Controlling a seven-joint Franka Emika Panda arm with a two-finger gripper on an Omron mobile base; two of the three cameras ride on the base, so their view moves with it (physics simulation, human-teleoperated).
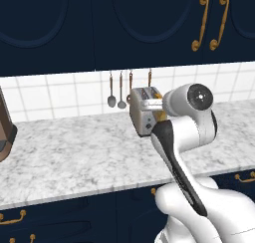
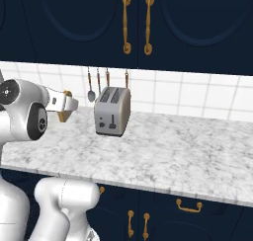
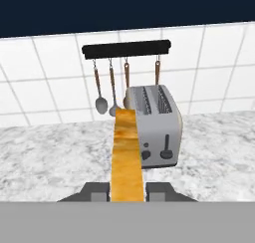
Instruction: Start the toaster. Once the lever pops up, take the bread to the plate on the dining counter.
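My gripper (image 3: 127, 192) is shut on the bread (image 3: 127, 157), a tan slice with a golden crust that I see edge-on between the fingers (image 3: 97, 192). In the right base view the bread (image 2: 63, 114) hangs under the hand (image 2: 66, 105), above the counter and left of the toaster (image 2: 112, 111). The silver toaster (image 3: 155, 125) stands by the tiled wall behind the slice, both top slots empty. Its dark lever (image 3: 167, 148) is on the front face beside a round dial. In the left base view the hand partly covers the toaster (image 1: 142, 115). The plate and the dining counter are out of view.
A black rail (image 3: 127, 49) on the wall holds several hanging utensils just behind the toaster. The marble counter (image 2: 188, 146) with navy gold-handled cabinets runs left and right. A brown object (image 1: 4, 130) stands at the far left of the counter.
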